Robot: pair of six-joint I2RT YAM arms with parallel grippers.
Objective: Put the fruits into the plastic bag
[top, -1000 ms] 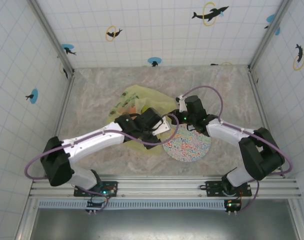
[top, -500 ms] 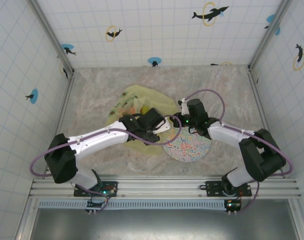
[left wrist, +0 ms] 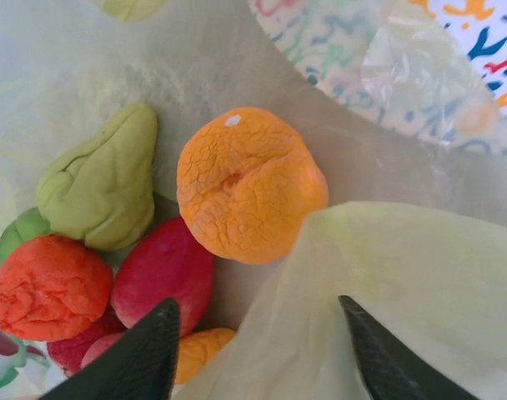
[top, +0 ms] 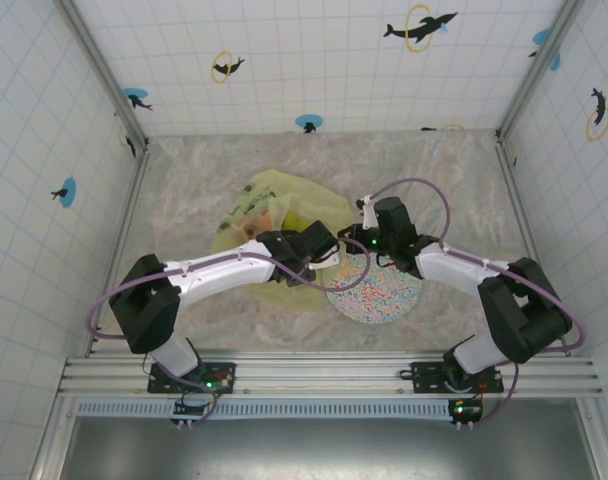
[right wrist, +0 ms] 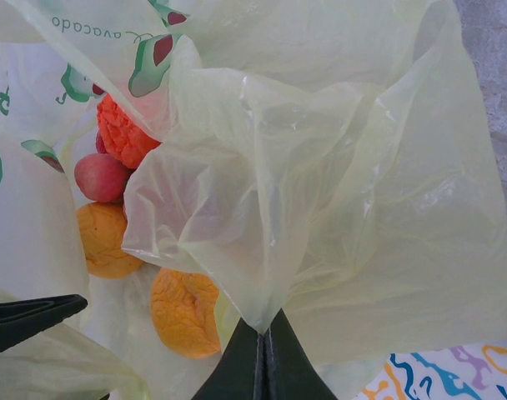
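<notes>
The yellow-green plastic bag (top: 274, 200) lies mid-table with the fruits inside. In the left wrist view an orange (left wrist: 249, 183), a green pear (left wrist: 103, 183), a red apple (left wrist: 166, 271), an orange-red fruit (left wrist: 49, 287) and a green apple (left wrist: 20, 233) lie together on the film. My left gripper (left wrist: 258, 350) is open at the bag's mouth, its jaws apart with a fold of bag film between them. My right gripper (right wrist: 263, 333) is shut on the bag's edge and holds it up. Below it show two oranges (right wrist: 185, 310) and a red-pink piece (right wrist: 102, 177).
The round speckled plate (top: 379, 290) lies just right of the bag, partly under the right wrist, and its rim shows through the film (left wrist: 454, 50). Both arms meet close together at the bag's mouth. Tiled walls stand round the marbled table (top: 464, 180).
My left gripper has moved down at the bag's mouth, and its jaws stand closer together. The right gripper keeps its pinch on the bag's edge, shifted slightly.
</notes>
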